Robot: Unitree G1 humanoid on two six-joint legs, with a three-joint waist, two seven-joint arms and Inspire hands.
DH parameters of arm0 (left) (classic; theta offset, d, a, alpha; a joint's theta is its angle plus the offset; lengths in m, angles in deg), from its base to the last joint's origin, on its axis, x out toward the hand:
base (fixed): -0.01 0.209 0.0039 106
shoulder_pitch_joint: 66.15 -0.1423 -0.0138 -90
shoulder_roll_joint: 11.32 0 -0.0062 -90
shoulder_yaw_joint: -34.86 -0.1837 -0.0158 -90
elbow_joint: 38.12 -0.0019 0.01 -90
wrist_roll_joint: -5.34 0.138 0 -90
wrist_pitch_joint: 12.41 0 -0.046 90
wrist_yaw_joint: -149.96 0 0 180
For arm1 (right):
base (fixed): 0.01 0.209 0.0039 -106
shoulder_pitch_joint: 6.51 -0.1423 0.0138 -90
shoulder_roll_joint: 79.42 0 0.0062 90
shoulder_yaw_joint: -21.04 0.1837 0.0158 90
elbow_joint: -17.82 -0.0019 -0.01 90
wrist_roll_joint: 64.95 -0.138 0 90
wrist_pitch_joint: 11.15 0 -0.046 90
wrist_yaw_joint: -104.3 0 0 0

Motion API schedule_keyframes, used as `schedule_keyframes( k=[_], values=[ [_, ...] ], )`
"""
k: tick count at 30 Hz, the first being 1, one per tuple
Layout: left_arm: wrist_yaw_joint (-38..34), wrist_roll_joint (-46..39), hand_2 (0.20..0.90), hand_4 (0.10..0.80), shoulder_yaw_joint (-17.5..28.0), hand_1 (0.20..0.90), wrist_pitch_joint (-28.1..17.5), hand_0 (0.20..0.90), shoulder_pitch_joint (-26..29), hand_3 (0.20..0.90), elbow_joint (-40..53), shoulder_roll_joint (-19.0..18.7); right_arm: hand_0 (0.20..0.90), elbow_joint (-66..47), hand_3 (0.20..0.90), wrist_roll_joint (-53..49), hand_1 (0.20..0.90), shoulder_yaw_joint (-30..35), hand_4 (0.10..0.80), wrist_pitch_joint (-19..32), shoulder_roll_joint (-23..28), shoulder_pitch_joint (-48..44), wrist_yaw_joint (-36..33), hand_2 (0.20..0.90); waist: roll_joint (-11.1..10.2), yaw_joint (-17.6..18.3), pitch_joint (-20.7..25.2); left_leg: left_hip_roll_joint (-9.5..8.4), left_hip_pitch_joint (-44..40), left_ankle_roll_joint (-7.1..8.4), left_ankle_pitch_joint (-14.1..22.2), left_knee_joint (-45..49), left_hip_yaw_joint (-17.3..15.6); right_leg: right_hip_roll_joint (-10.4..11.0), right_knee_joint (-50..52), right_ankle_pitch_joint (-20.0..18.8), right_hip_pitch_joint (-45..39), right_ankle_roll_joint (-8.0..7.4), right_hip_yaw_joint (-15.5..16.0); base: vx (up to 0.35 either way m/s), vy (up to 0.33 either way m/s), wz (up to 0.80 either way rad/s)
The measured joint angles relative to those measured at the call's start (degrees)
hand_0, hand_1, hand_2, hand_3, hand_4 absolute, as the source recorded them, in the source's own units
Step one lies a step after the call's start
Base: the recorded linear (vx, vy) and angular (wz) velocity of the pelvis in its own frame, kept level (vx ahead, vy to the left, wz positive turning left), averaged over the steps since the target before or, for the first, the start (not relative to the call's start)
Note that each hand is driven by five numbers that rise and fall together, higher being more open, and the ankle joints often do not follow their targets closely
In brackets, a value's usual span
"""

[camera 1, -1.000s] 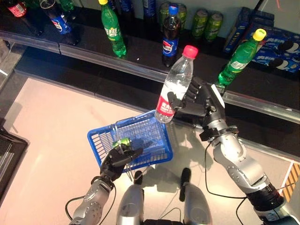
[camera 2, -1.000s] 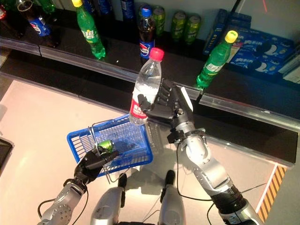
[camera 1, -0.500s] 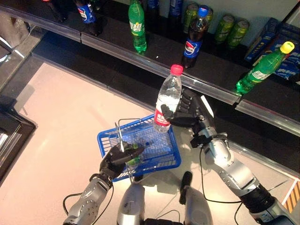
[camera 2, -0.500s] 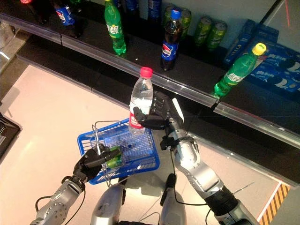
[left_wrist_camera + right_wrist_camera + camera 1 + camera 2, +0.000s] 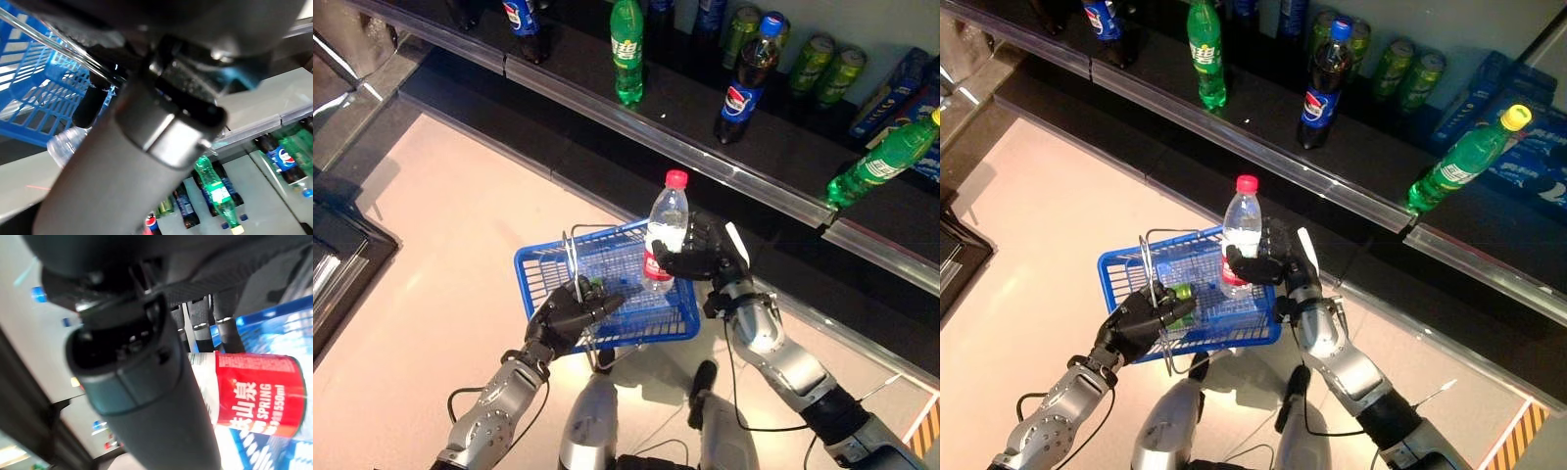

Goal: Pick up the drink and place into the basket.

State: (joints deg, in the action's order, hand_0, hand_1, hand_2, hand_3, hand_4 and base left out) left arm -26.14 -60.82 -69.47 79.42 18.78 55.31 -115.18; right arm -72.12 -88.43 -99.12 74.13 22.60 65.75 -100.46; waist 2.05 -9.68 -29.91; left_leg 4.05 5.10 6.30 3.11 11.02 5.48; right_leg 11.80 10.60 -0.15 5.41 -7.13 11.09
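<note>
Fingers of the right robot hand [image 5: 710, 260] curl around a clear red-capped water bottle [image 5: 663, 231] over the blue wire basket [image 5: 540, 275]; the left robot hand [image 5: 565, 315] clenches its metal handle [image 5: 574, 267].

Green bottles [image 5: 626, 51], cola bottles [image 5: 748, 80] and cans [image 5: 824, 69] line the dark shelf [image 5: 783, 157].

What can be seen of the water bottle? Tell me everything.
The water bottle is clear plastic with a pink-red cap and a red label low on its body. It stands roughly upright, gripped from the side by the right hand, whose fingers and thumb curl round it. Its lower end is over the blue basket, which the left hand holds by its wire handle.
</note>
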Motion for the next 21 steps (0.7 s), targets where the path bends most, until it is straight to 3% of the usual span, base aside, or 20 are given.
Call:
schedule_keyframes(
  k=[21],
  values=[
    [12.63,-3.29,0.3,0.1,0.22,0.3,4.33,0.3,1.85,0.2,2.87,-0.67,0.3,8.03,0.2,3.31,0.3,-4.12,0.1,-0.67,-7.57,-4.12,-1.96,0.3,0.09,-3.01,-0.02,-0.63,0.05,-0.1,-0.13,0.02,1.5,0.57,0.08,0.5,-0.95,-0.32,1.41,0.004,-0.003,0.03]
  ],
)
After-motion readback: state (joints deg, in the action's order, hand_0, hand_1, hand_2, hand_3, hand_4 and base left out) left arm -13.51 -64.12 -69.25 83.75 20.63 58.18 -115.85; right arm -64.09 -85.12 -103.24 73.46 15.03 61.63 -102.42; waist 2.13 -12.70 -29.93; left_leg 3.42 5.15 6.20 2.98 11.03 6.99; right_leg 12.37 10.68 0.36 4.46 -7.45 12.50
